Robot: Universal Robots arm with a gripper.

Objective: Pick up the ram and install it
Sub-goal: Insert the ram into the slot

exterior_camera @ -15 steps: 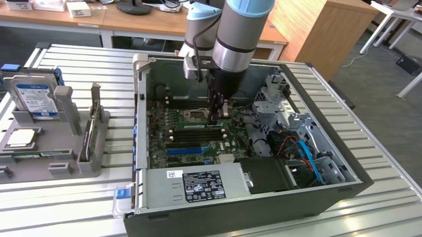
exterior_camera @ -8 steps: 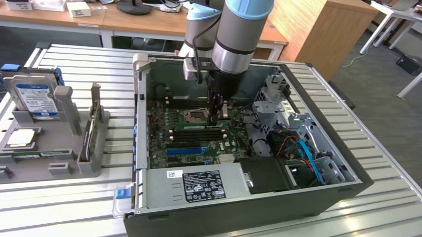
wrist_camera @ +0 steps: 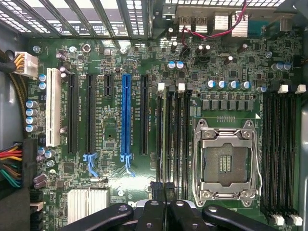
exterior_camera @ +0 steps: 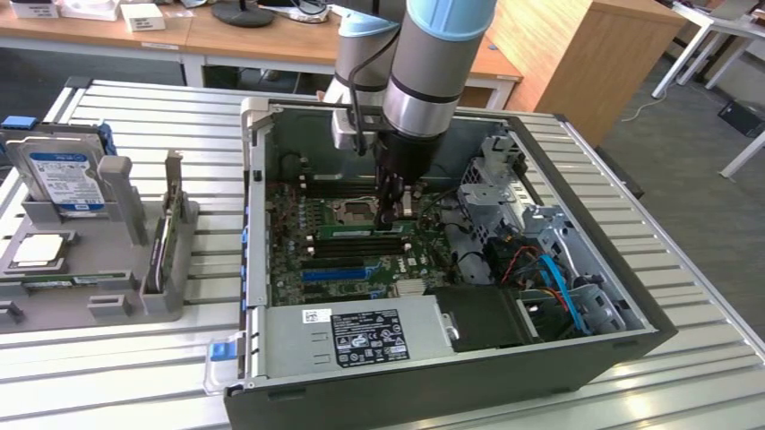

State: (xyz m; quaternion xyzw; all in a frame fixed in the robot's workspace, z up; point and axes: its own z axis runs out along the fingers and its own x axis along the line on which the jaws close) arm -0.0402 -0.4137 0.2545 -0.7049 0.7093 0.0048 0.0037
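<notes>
**Gripper pinching ram at the slot bank**

Inside the open computer case, the gripper has its fingers pressed together on the ram. The ram stands on edge in the slot bank mid-motherboard, just beside the CPU socket. The drive cage crowds the case's edge on the exterior view's right; the power supply lines its near edge

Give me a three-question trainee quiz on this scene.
1. True or false: the gripper is down inside the case.
2. The ram is: A) on the grey rack; B) at the memory slots beside the CPU socket; C) on the power supply.
3. What colour is the expansion slot flanked by black ones?
Key: 1 true; 2 B; 3 blue.
</notes>
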